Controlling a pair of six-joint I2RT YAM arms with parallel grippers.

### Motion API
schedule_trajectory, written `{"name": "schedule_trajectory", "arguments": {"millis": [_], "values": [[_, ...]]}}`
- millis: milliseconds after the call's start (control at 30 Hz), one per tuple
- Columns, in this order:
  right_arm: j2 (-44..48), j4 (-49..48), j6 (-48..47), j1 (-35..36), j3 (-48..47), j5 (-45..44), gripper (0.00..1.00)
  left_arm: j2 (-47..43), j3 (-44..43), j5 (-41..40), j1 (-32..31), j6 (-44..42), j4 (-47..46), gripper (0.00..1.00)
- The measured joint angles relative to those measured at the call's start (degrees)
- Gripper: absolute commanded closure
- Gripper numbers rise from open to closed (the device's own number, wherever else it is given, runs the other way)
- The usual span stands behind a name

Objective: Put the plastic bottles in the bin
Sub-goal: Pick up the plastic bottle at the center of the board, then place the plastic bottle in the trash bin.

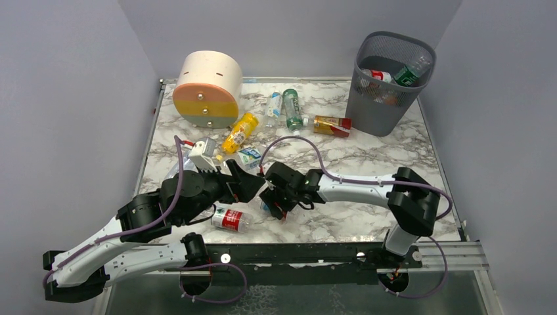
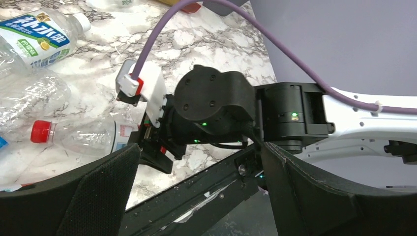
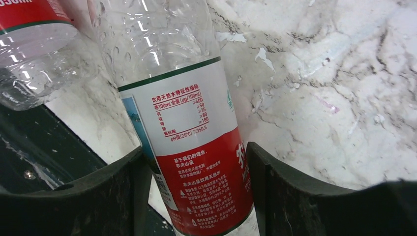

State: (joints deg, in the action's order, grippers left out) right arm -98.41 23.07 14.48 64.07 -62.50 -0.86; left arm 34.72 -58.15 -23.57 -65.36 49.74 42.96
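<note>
My right gripper [image 3: 195, 164] is shut on a clear bottle [image 3: 182, 98] with a red and white label, one finger on each side of the label, low over the marble near the front edge. In the top view this gripper [image 1: 272, 202] sits at front centre. A second red-labelled clear bottle [image 1: 231, 220] lies just to its left. My left gripper [image 2: 199, 169] is open and empty, facing the right arm's wrist [image 2: 211, 110]. More bottles lie further back: yellow [image 1: 240, 131], clear [image 1: 272, 105], green [image 1: 292, 108], orange [image 1: 332, 125] and blue-labelled [image 1: 248, 156]. The grey mesh bin [image 1: 387, 98] at back right holds bottles [image 1: 410, 71].
A round beige, orange and yellow drawer unit [image 1: 207, 88] stands at back left. Purple cables loop over both arms. The two wrists are close together at front centre. In the left wrist view, a red-capped clear bottle [image 2: 74, 137] and crushed clear plastic [image 2: 29, 93] lie on the left.
</note>
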Motion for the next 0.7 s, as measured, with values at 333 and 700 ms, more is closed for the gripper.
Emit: {"name": "schedule_trajectory", "arguments": {"millis": [333,700], "values": [[12.92,4.48,2.69,0.04,-0.11,-4.24,0.40,0.26,0.13,-0.04,0.00,-0.70,0.00,0.01],[16.04,14.58,5.46,-7.93,-14.08,-12.09,0.40,0.26,0.11,-0.07,0.00,-1.14,0.00,0.01]]}}
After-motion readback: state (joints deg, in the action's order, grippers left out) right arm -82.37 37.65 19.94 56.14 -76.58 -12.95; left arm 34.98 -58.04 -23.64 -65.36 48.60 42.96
